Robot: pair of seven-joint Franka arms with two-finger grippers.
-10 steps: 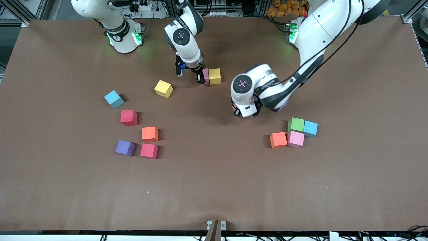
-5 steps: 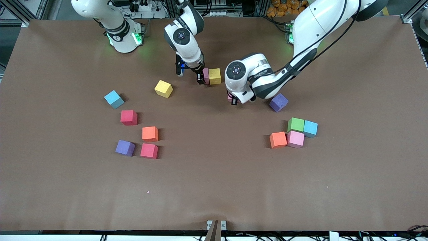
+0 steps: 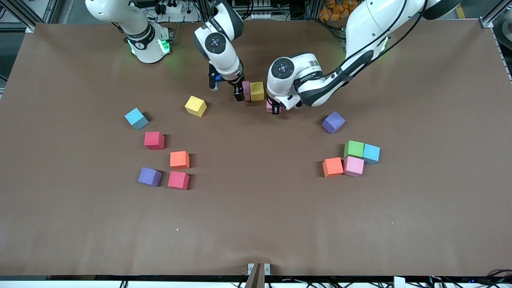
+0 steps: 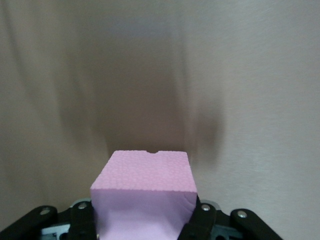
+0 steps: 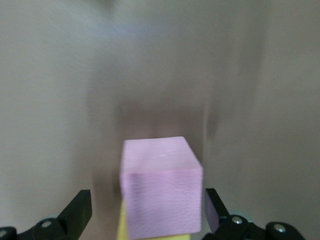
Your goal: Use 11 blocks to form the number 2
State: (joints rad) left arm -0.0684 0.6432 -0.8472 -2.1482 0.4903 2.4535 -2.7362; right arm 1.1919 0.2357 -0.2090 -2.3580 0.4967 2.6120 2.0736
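Note:
A pink block and a yellow block stand side by side near the robots' bases. My right gripper is open around that pink block, with a gap on each side. My left gripper is shut on another pink block, just above the table beside the yellow block. Loose blocks lie about: yellow, red, orange, purple and red toward the right arm's end; purple, green, orange and pink toward the left arm's end.
One light-blue cube sits near the loose yellow block. Another light-blue cube touches the green block. The brown table stretches bare toward the front camera.
My right gripper has opened and let go of the pink block beside the yellow one. My left arm carried its pink block toward that pair, uncovering a purple block.

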